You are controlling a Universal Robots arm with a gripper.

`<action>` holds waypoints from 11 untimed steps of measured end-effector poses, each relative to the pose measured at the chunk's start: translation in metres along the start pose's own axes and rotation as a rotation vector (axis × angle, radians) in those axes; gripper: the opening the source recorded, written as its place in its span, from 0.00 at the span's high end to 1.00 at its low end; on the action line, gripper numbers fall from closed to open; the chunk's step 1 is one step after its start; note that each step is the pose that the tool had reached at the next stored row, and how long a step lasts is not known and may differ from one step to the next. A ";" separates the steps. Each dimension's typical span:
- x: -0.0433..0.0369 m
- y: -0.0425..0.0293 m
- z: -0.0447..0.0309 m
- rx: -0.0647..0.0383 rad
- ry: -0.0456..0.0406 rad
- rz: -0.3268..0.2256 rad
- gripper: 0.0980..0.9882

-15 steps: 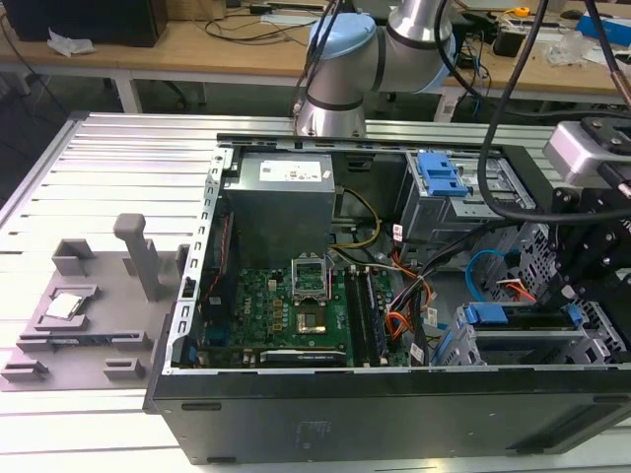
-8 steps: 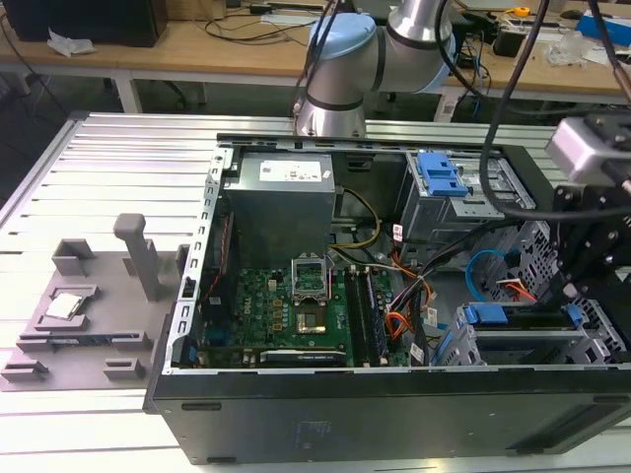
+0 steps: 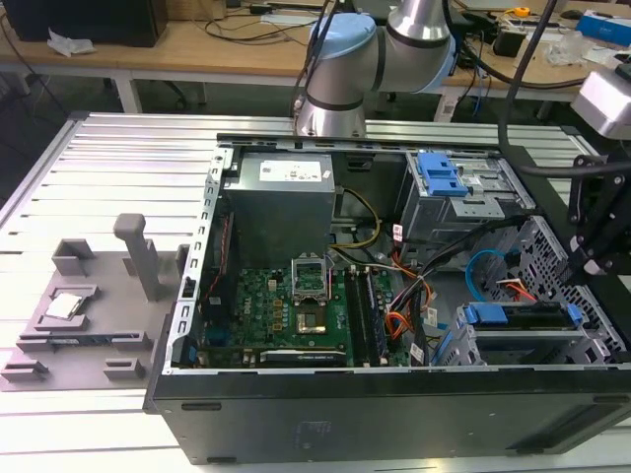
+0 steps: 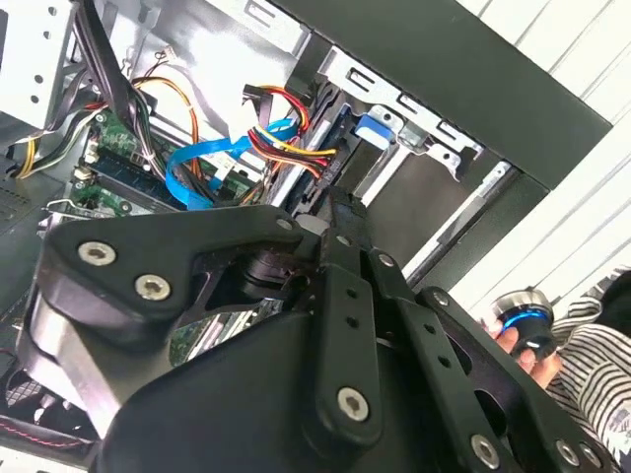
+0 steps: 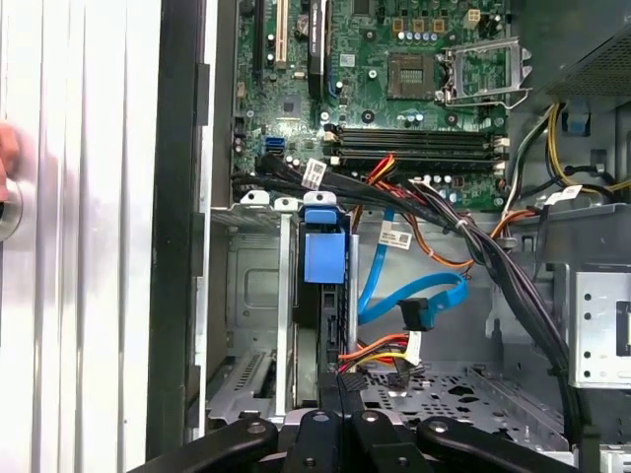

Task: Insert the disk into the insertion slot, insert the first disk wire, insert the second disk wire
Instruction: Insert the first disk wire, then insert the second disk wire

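Points the clenched gripper [image 5: 338, 379] almost straight down, across the long axis of the disk [image 5: 325, 258], just below in the insertion slot [image 5: 258, 296].

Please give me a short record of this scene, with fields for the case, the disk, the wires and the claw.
case: computer case, open, lying on its side on the table
disk: disk in blue caddy, sitting in the insertion slot
wires: blue wire, plug hanging free, apart from the disk; red-yellow wires beside it
claw: claw close to the disk's outer end
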State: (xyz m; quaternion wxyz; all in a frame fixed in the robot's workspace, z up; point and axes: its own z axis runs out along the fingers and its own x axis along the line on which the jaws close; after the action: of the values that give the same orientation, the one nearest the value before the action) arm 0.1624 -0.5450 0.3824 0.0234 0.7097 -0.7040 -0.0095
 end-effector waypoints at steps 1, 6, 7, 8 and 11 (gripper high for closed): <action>0.0000 0.0000 -0.0001 0.000 0.0001 0.000 0.99; 0.0000 0.0000 -0.0002 0.000 0.0002 0.000 0.99; 0.0000 0.0000 -0.0002 0.000 0.0002 0.000 0.99; 0.0000 0.0000 -0.0002 0.000 0.0002 0.000 0.99; 0.0000 0.0000 -0.0002 0.000 0.0002 0.000 0.99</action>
State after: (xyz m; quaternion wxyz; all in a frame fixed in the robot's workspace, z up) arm 0.1624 -0.5450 0.3827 0.0235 0.7097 -0.7040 -0.0094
